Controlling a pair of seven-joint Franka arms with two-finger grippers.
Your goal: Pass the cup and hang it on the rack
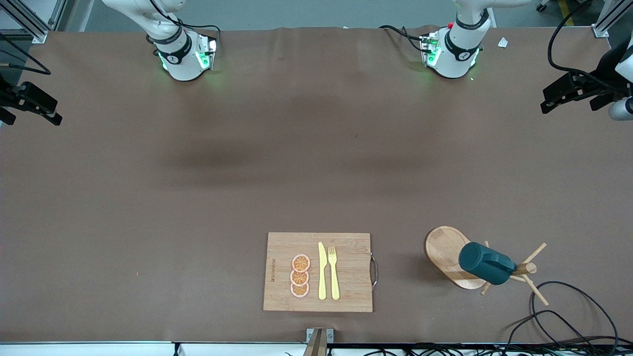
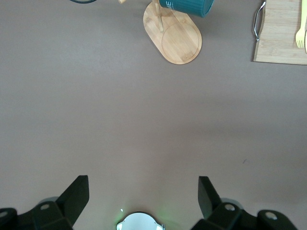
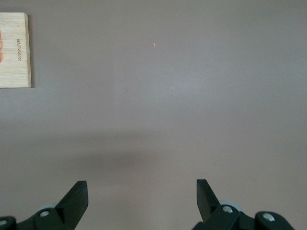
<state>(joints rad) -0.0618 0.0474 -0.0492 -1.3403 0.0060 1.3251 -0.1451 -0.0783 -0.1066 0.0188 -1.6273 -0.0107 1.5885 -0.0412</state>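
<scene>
Teal cup [image 1: 486, 263] seemingly hung on rack [image 1: 447, 252], long axis tilted; both tools' fingers apart, empty.

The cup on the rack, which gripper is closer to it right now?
Left. The left gripper hangs open at the left arm's end of the table, where the cup sits on the rack. The right gripper hangs open at the right arm's end.

Teal cup [image 1: 486, 263], pale wooden rack [image 1: 449, 254] (brown table [image 1: 198, 198]).
</scene>
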